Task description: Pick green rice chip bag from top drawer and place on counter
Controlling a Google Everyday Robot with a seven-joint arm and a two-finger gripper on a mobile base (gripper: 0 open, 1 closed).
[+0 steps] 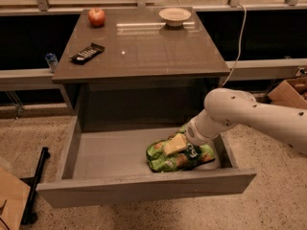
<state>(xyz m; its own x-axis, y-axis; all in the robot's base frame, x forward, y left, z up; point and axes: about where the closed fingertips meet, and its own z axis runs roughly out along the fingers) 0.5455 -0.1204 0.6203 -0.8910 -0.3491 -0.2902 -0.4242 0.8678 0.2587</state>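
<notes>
Camera view: one green rice chip bag (165, 160), top drawer (109, 153); pincer (174, 144) atop, grip unclear.

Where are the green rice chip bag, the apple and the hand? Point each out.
green rice chip bag (165, 162): camera view, crinkled front left part.
apple (96, 17): camera view, its red middle.
hand (174, 144): camera view, tan tip, at the bag.
</notes>
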